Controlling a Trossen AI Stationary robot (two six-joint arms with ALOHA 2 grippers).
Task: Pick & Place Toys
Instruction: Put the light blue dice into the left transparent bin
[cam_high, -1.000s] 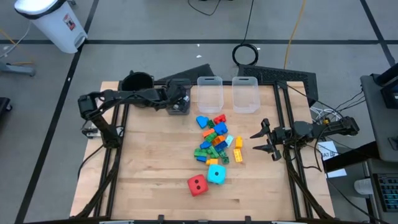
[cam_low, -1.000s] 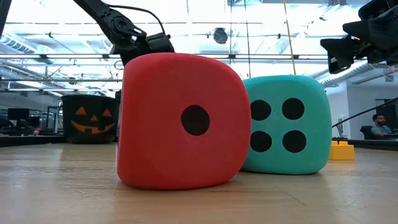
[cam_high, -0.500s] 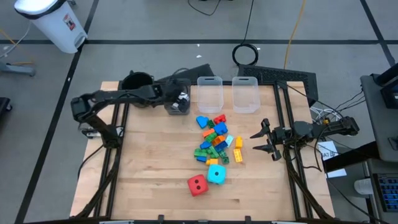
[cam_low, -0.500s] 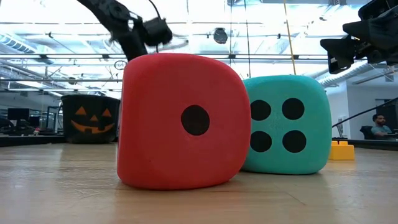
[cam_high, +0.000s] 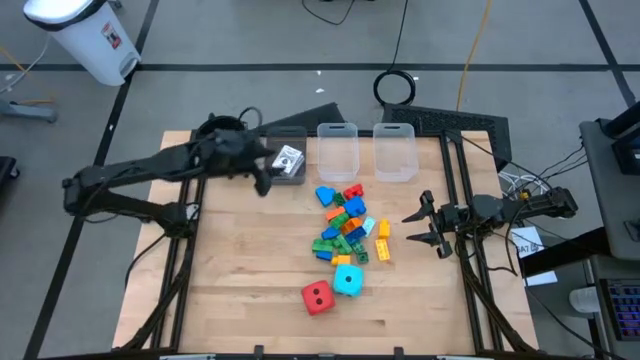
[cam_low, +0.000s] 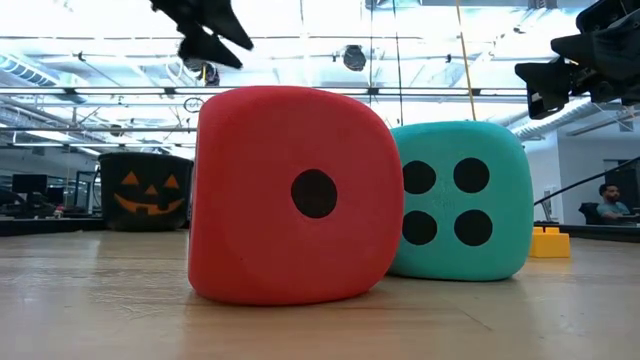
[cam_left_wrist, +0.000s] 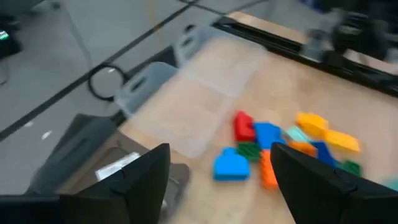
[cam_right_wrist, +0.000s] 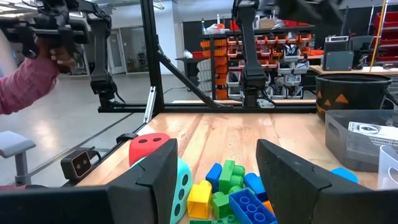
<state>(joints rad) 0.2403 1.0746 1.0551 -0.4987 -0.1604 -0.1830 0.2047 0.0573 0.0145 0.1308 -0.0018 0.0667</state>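
Robotics lab – parts-bin shelves (cam_right_wrist: 233, 53), ceiling lights, taped floor (cam_high: 250, 50)

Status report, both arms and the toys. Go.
Left end effector open, empty, beside grey bin. Right end effector open, idle at table edge. Brick pile untouched, path clear.

A pile of bricks (cam_high: 345, 228) is lying at the centre of the table (cam_high: 240, 290) in the high view. Below the pile, two dotted cubes (cam_high: 333, 288) are sitting side by side, touching. Above the pile, along the table's upper edge, two bins (cam_high: 366, 151) are standing next to each other, with a third bin (cam_high: 288, 165) to their left holding a card (cam_high: 288, 159). A round pot (cam_high: 218, 131) is sitting at the upper left corner. The left gripper (cam_high: 262, 178) is hanging just left of the third bin; the right gripper (cam_high: 420, 224) is waiting at the table's right edge.
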